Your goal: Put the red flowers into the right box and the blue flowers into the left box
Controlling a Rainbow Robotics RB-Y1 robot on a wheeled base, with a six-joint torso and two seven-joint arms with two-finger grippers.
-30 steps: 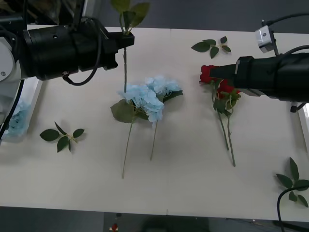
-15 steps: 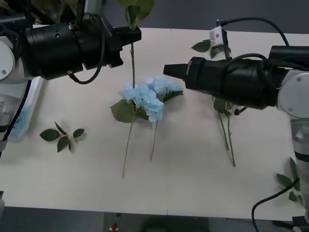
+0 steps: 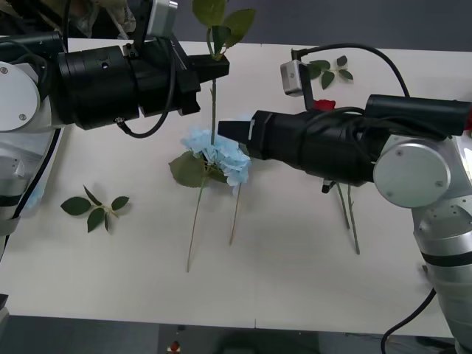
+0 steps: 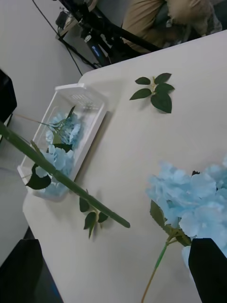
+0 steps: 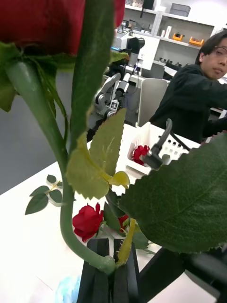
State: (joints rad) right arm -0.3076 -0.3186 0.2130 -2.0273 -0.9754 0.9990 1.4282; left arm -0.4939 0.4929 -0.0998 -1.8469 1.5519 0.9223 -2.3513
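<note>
Roses and blue flowers share the table (image 3: 295,273), with both arms reaching in over the middle of it. The left gripper (image 3: 212,68) is closed on the stem of a red rose (image 5: 56,23), pinching it high on the stem so the top rises upright above the fingers; in the left wrist view the bloom sits well above the black fingers (image 5: 97,270), and leaves spread between them. The bare lower stem hangs down from the grip towards the blue flowers (image 3: 220,153) lying on the table just below it.

The right gripper (image 3: 230,128) points across the table at those blue flowers, its tip just over their right side. In the right wrist view its fingers (image 4: 208,270) stand wide apart with nothing between them, and the blue cluster (image 4: 198,199) lies just ahead of them on the table. The held rose's stem (image 4: 61,177) crosses that view at a slant.

More red roses (image 3: 324,105) lie under the right arm, their stems (image 3: 350,225) running towards the near edge. The left box (image 4: 71,142), ribbed and white, sits at the table's left edge and holds blue flowers. The right box (image 5: 153,151) is beyond the loose roses (image 5: 88,221) in the left wrist view, with one red bloom inside. Leaf sprigs (image 3: 94,208) lie scattered on the table.
</note>
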